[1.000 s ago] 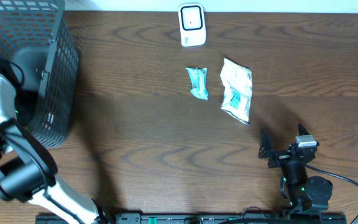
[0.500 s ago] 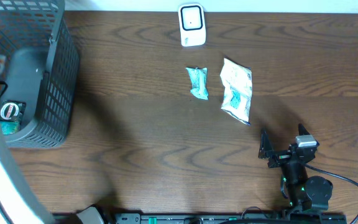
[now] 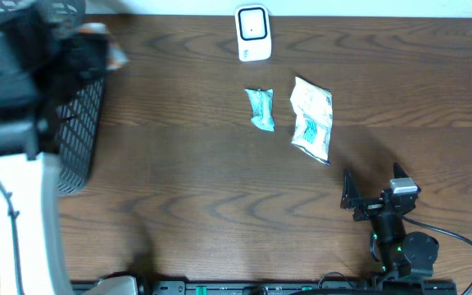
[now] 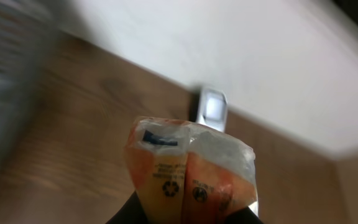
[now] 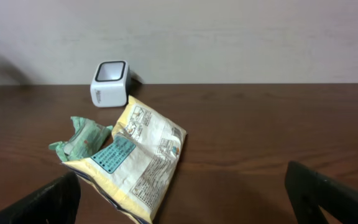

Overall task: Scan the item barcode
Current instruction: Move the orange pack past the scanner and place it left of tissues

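1. Orange film is pinched between the jaws of the left gripper (image 4: 190, 214). The orange packet (image 4: 188, 168) is held in the air over the back left corner of the table (image 3: 187, 180), just beside the dark mesh basket (image 3: 80, 139).
2. The packet is seen to be glossy and crinkled, with a pale top, a blue label and small recycling marks. No barcode is seen on the face shown.
3. The pick-up is judged done. Presentation to the white scanner (image 3: 252, 33), at the middle of the back edge and well apart, is not yet made.
4. A teal packet (image 3: 260, 109) and a pale packet (image 3: 312, 119) are seen lying near the table's centre.
5. The right gripper (image 3: 375, 192) is seen near the front edge, right of centre. Its jaws are spread wide and nothing is held.
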